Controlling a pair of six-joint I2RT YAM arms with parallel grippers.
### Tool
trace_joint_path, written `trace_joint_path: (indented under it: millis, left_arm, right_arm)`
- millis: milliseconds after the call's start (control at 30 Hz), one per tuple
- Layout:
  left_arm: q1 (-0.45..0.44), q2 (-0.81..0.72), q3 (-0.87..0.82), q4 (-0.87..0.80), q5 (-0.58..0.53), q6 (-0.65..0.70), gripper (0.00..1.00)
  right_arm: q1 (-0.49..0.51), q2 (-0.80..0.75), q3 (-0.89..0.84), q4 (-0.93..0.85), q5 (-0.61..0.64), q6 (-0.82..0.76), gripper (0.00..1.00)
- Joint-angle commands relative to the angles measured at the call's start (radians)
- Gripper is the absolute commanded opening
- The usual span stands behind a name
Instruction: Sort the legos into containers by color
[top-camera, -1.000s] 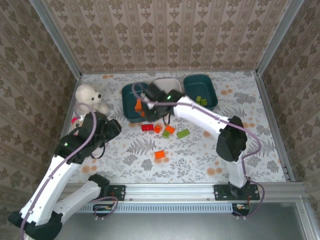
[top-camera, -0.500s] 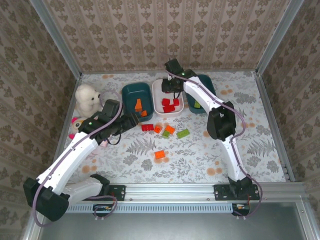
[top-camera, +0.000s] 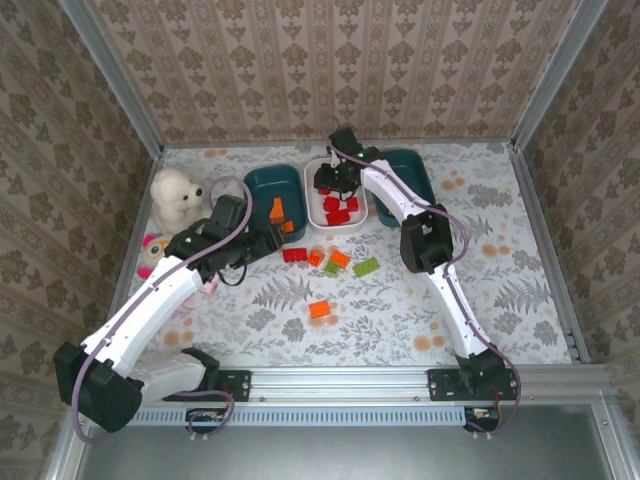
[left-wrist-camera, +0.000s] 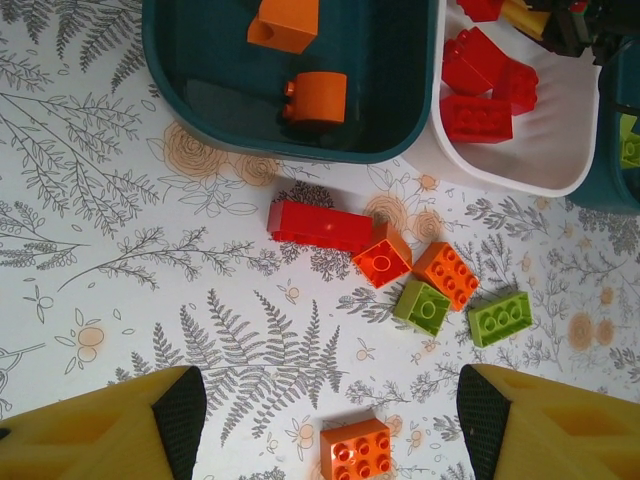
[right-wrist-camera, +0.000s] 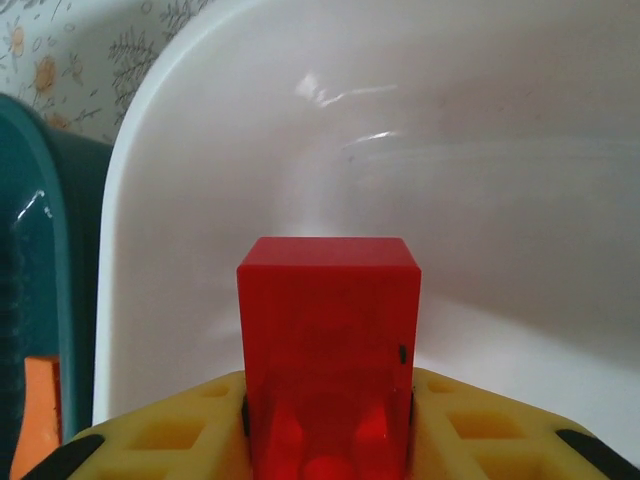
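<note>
Three tubs line the far side of the floral table (top-camera: 520, 260): a left teal tub (top-camera: 262, 183) holding two orange bricks (left-wrist-camera: 318, 98), a white tub (left-wrist-camera: 530, 160) with red bricks (left-wrist-camera: 478, 85), and a right teal tub (top-camera: 418, 175), seemingly with green pieces inside. A white plush bear (top-camera: 175, 197) sits well left of them. The right gripper (top-camera: 325, 185) hangs over the white tub, pinching a red brick (right-wrist-camera: 328, 340). The left gripper (top-camera: 268, 238), claw spread wide, hovers above loose pieces: a long red brick (left-wrist-camera: 320, 225), three orange pieces (left-wrist-camera: 382, 262) and two green pieces (left-wrist-camera: 500, 318).
</note>
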Motion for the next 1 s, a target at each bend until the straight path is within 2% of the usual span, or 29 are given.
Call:
trace_joint_path:
  millis: [0,167,300,367,600,700,967]
  left_arm:
    - [0.012,0.021,0.048,0.018,0.020,0.034,0.70]
    - [0.013,0.053,0.061,0.036,0.032,0.036,0.70]
    - [0.013,0.064,0.070,0.044,0.036,0.038,0.70]
    - [0.013,0.066,0.074,0.047,0.036,0.039,0.70]
    - [0.016,0.068,0.103,0.040,0.021,0.053,0.70]
    - [0.019,0.069,0.110,0.041,0.019,0.049,0.70]
    - [0.032,0.063,0.110,0.046,0.023,0.053,0.70]
  right_arm:
    - [0.007,0.019,0.042,-0.019,-0.075,0.027,0.39]
    - [0.009,0.002,0.040,-0.048,-0.093,0.014,0.45]
    - [0.007,-0.033,0.040,-0.075,-0.082,0.003,0.63]
    - [0.006,-0.062,0.039,-0.090,-0.067,-0.008,0.68]
    - [0.004,-0.246,0.008,-0.096,0.011,-0.058,0.68]
    - [0.013,-0.394,-0.126,-0.040,0.070,-0.079,0.68]
    - [0.081,-0.890,-0.692,0.211,0.201,-0.097,0.67]
